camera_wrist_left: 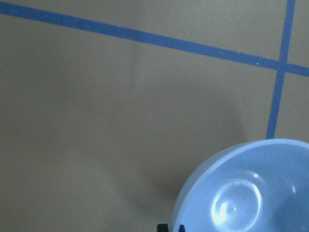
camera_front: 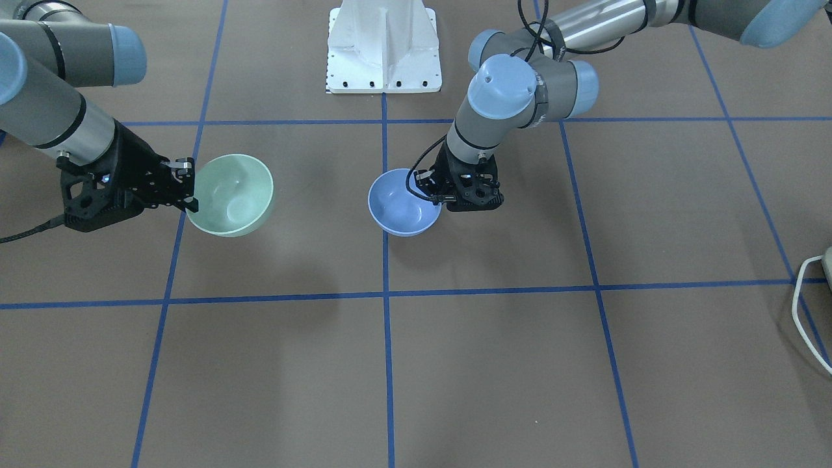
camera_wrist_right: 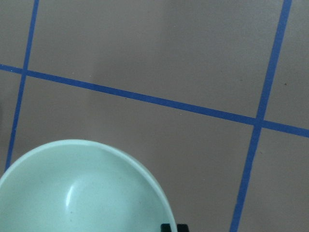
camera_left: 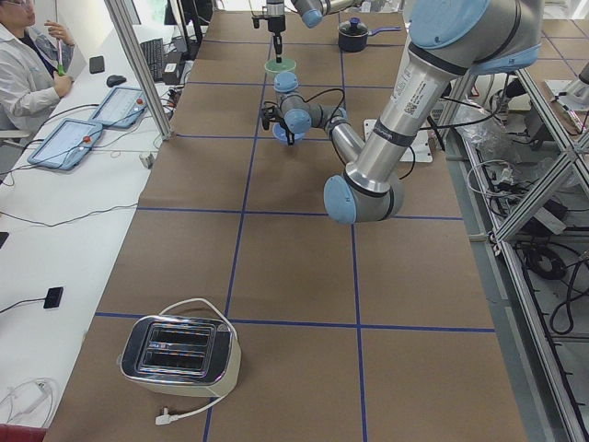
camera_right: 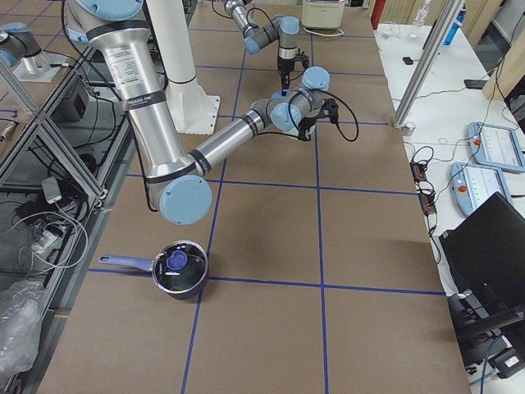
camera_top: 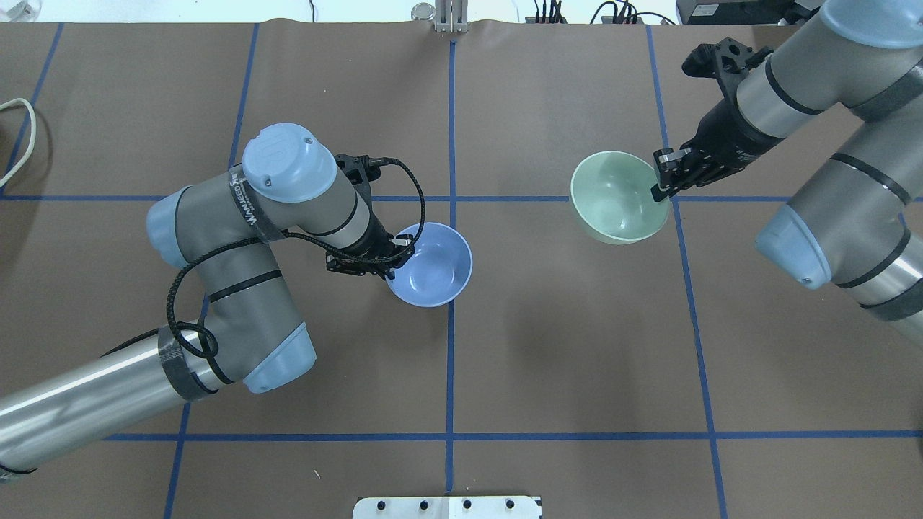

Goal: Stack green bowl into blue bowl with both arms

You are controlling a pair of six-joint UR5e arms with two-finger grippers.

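The green bowl (camera_front: pixel 231 195) is in my right gripper (camera_front: pixel 190 188), which is shut on its rim and holds it tilted, a little above the table. It also shows in the overhead view (camera_top: pixel 616 196) and the right wrist view (camera_wrist_right: pixel 82 193). The blue bowl (camera_front: pixel 400 203) sits upright near the table's middle, on a blue tape line. My left gripper (camera_front: pixel 434 195) is shut on its rim from the side. The blue bowl also shows in the overhead view (camera_top: pixel 433 264) and the left wrist view (camera_wrist_left: pixel 251 193). I cannot tell whether it rests on the table. The bowls are well apart.
A white pedestal (camera_front: pixel 383 45) stands at the robot's side of the table. A toaster (camera_left: pixel 179 350) stands at the far left end and a dark pot (camera_right: pixel 180 267) at the right end. A white cable (camera_front: pixel 806 312) lies at the table's edge. A person (camera_left: pixel 28 74) sits across the table.
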